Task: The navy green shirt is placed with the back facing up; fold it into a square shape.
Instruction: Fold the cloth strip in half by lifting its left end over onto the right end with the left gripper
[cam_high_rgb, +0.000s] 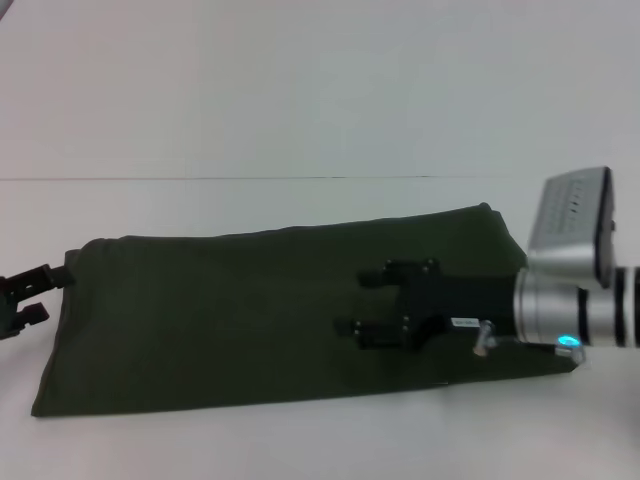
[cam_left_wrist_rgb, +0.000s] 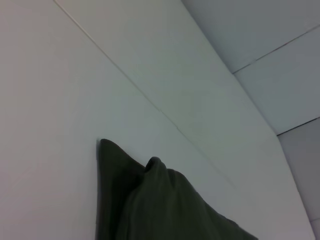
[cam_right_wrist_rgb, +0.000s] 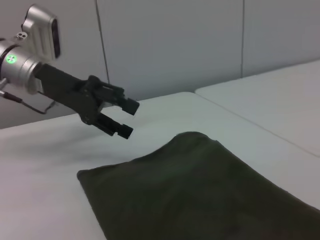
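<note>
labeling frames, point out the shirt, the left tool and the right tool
navy green shirt (cam_high_rgb: 220, 320): head view, middle of the folded cloth
left tool (cam_right_wrist_rgb: 120, 117): right wrist view, between its open fingertips
right tool (cam_high_rgb: 355, 302): head view, between its open fingertips

Setting: lab or robot test room. Evidence: plain white table (cam_high_rgb: 300, 130), seam between joined tabletops; bare pale wall panels (cam_right_wrist_rgb: 170, 45) with vertical joints behind table edge. No domestic furnishings visible; surfaces uniform, undecorated.

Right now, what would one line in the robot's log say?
shirt: folded long strip on table | right gripper: open, over shirt | left gripper: open, at shirt's left end
</note>
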